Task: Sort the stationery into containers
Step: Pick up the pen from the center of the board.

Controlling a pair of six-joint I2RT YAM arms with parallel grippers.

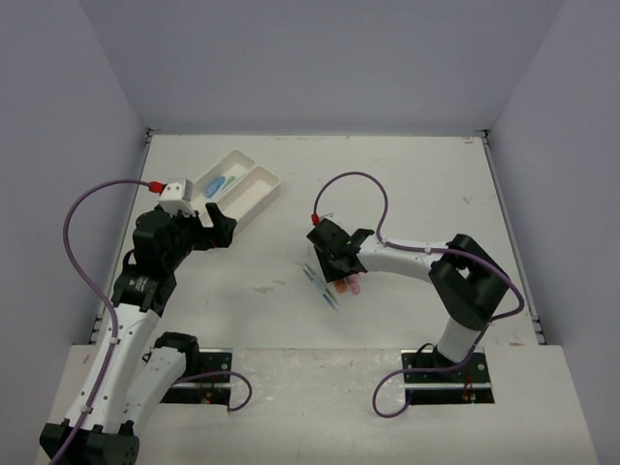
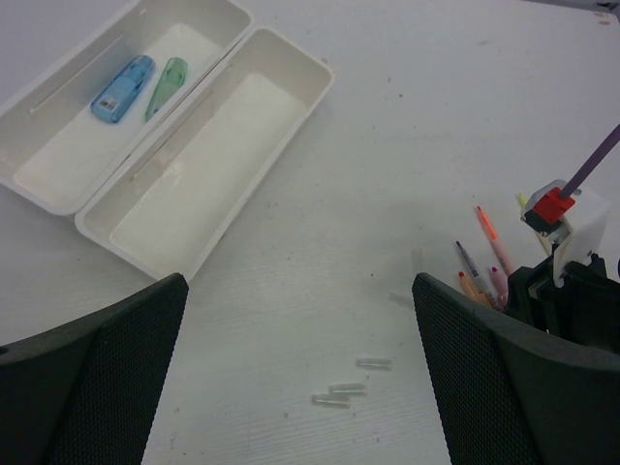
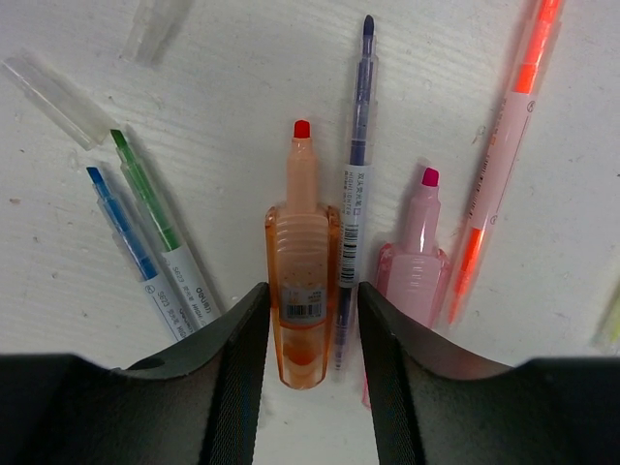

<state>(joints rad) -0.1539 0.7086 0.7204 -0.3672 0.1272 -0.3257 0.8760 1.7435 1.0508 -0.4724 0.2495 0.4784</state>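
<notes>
Stationery: blue marker (image 2: pixel 123 88) & green marker (image 2: pixel 167 85) lie in the left tray (image 2: pixel 58 174), w/ the 2nd tray (image 2: pixel 291 73) touching its right side. Both trays sit ahead of the left fingers (image 1: pixel 221 225), which are spread wide w/ nothing between. Right fingers (image 1: pixel 344 269) are apart, low over the worktop (image 1: pixel 407 184), straddling the orange marker (image 3: pixel 300 281) & the lower end of a blue-grey pen (image 3: pixel 356 145). Left of them: thin blue pen (image 3: pixel 121 228), thin green pen (image 3: pixel 145 199), clear caps (image 3: pixel 58 102) beyond. Right of them: pink marker (image 3: pixel 418 252), then slim orange pen (image 3: pixel 504 136).

The right gripper (image 3: pixel 310 291) is matt black; the orange marker (image 3: pixel 300 281) between its jaws is glossy, translucent, ribbed plastic. The trays (image 2: pixel 223 155) are smooth, shiny white plastic, the counter (image 2: pixel 436 145) matt.
</notes>
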